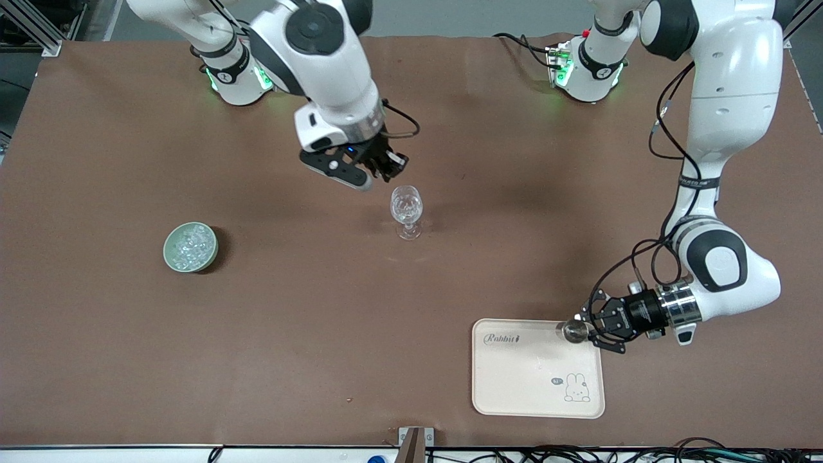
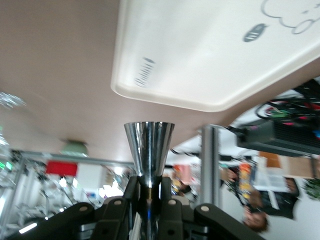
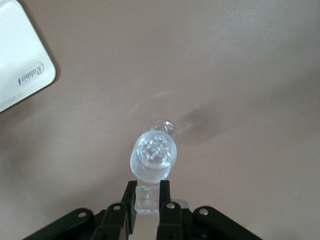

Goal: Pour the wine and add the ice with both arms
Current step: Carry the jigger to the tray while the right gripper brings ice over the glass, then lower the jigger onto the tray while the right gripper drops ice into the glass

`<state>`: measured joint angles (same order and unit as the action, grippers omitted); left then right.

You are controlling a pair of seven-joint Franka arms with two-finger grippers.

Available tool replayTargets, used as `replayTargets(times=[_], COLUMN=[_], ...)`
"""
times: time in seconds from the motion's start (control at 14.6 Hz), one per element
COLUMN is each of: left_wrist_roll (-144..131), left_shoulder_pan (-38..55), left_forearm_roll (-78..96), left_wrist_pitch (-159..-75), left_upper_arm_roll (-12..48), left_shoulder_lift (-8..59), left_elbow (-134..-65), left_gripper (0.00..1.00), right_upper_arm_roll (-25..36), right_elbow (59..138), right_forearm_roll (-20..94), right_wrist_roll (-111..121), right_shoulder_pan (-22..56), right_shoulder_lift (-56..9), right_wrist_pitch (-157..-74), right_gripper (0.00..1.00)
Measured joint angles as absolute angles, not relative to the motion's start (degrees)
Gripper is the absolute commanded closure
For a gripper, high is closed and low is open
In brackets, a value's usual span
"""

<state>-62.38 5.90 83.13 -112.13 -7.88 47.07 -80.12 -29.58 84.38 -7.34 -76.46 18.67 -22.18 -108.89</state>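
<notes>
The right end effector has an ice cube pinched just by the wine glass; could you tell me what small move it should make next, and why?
Probably ease the right end effector slightly farther over the wine glass, then open. The right wrist view shows the ice cube pinched between its fingers beside the rim, not yet squarely over the mouth, and the glass already holds ice. The left end effector holds a metal cup at the tray.

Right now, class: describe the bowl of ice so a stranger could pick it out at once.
On the brown table, look toward the right arm's end. There stands a small pale green bowl, alone, nearer the front camera than the wine glass. It is the only dish heaped with clear glinting ice.
</notes>
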Motion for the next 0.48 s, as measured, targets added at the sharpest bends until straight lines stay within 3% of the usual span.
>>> replayTargets(times=[0.21,0.48], left_wrist_roll=[-62.26,-59.00], left_shoulder_pan=[6.07,6.21], left_forearm_roll=[88.56,91.63], left_wrist_pitch=[-114.12,-117.47], left_upper_arm_roll=[-7.96,-7.92], left_shoulder_lift=[50.65,53.26], left_elbow=[-77.65,-76.12], left_gripper=[1.00,1.00], right_upper_arm_roll=[-29.56,-29.58], right_elbow=[84.36,84.38], right_forearm_roll=[-10.52,-10.60], right_wrist_roll=[-78.98,-79.63], right_shoulder_pan=[19.91,21.58], right_shoulder_lift=[-26.79,-27.96], right_wrist_pitch=[-110.67,-111.76], right_gripper=[0.99,0.98])
